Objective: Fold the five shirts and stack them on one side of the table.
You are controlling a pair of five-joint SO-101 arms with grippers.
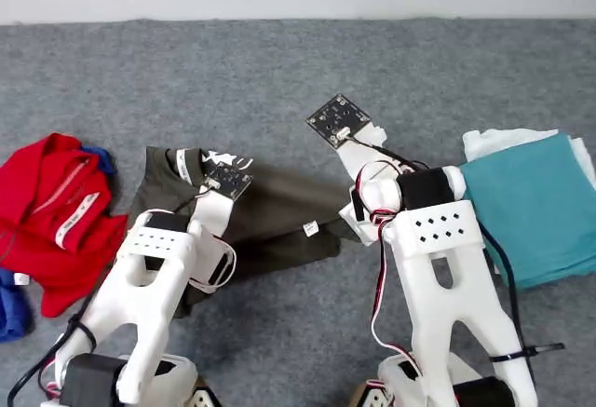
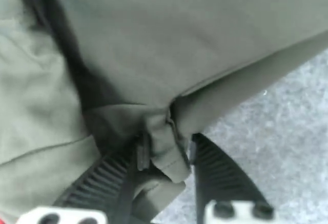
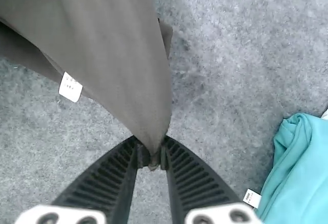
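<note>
So only the right arm has hold of the olive shirt (image 1: 279, 211), which lies spread across the middle of the grey table (image 1: 279, 62). The left gripper (image 2: 168, 149) is closing on a bunched bit of the shirt's edge, and the right gripper (image 3: 151, 152) is pinched tight on a corner, with the cloth rising from it in a taut ridge. Over by the right arm there's a folded teal shirt (image 1: 531, 207) sitting on top of a white one (image 1: 494, 140), so I'd say that's the stack. A crumpled red shirt (image 1: 51, 207) and a blue one (image 1: 9, 305) wait at the far left, well apart from it. My guess is this is mid-fold on the olive one, roughly the halfway mark overall. To do it right, I reckon the two arms should lift together at the same height and carry the held edge across in one go, so the cloth stays stretched between them and doesn't sag or twist. The left grip looks set to be a bit messy, more wad than clean edge, so a slow move would help it not slip. Lay the edge flat on the far side before letting go, both at once. Also watch the little white label (image 3: 70, 86) flapping on the side; ideally it ends up tucked inside.
</note>
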